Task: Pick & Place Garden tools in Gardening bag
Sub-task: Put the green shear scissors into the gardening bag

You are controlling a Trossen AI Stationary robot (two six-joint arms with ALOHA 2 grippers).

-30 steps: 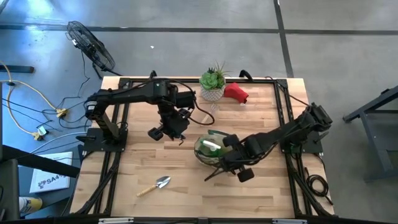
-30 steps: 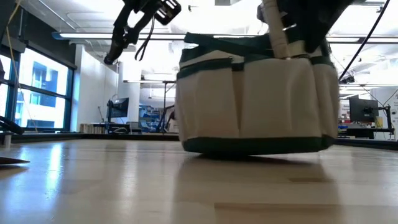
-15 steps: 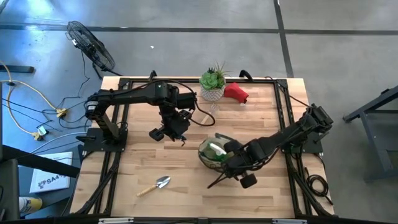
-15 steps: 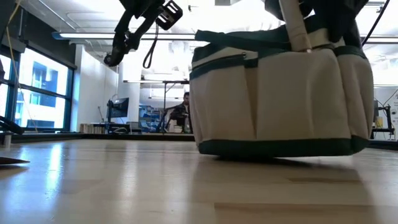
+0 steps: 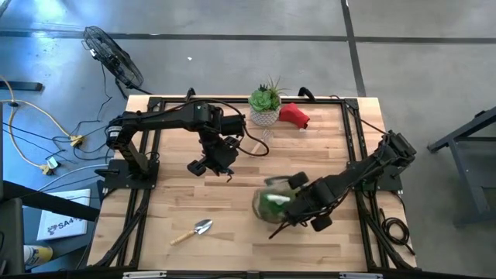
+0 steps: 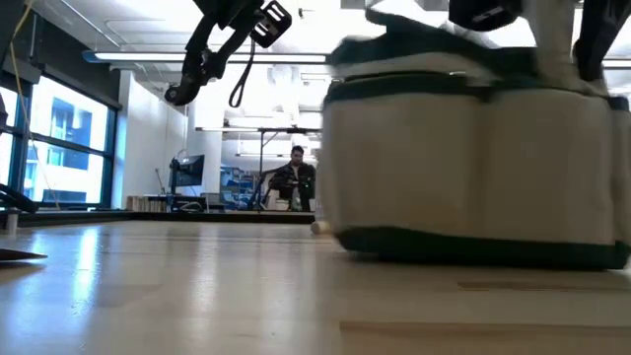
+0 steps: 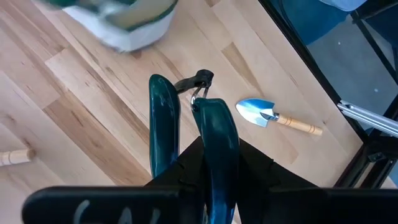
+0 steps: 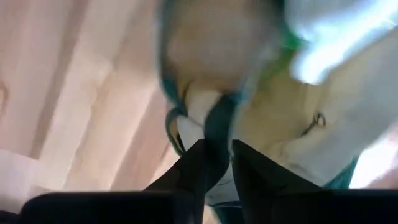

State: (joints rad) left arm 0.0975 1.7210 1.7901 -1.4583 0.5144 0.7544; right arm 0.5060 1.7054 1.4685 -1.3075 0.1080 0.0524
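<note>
The gardening bag [image 5: 273, 203] stood on the near half of the surface [image 5: 178, 194], a little right of centre, and it showed blurred in every view. Your right gripper [image 5: 299, 206] was at the bag's right side. In the right wrist view its jaws looked clenched on the bag's dark green strap [image 8: 219, 121], as far as the blur let you tell. To the left and farther back, above the middle of the surface, your left gripper [image 5: 218, 164] hung clear of the wood. Its jaws were grasping the pruners [image 7: 211, 134] by the body, so the two teal handles pointed away from the wrist with the latch loop at their end. One silver trowel [image 5: 198, 229] lay flat near the left front of the surface, well apart from the bag. A wooden-handled tool [image 5: 253, 146] lay just right of the left gripper. At the far edge stood the plant in a white pot [image 5: 265, 105], with the red soft item [image 5: 294, 115] just to its right. Beyond the surface, a person [image 6: 296, 182] sat in the room behind.
</note>
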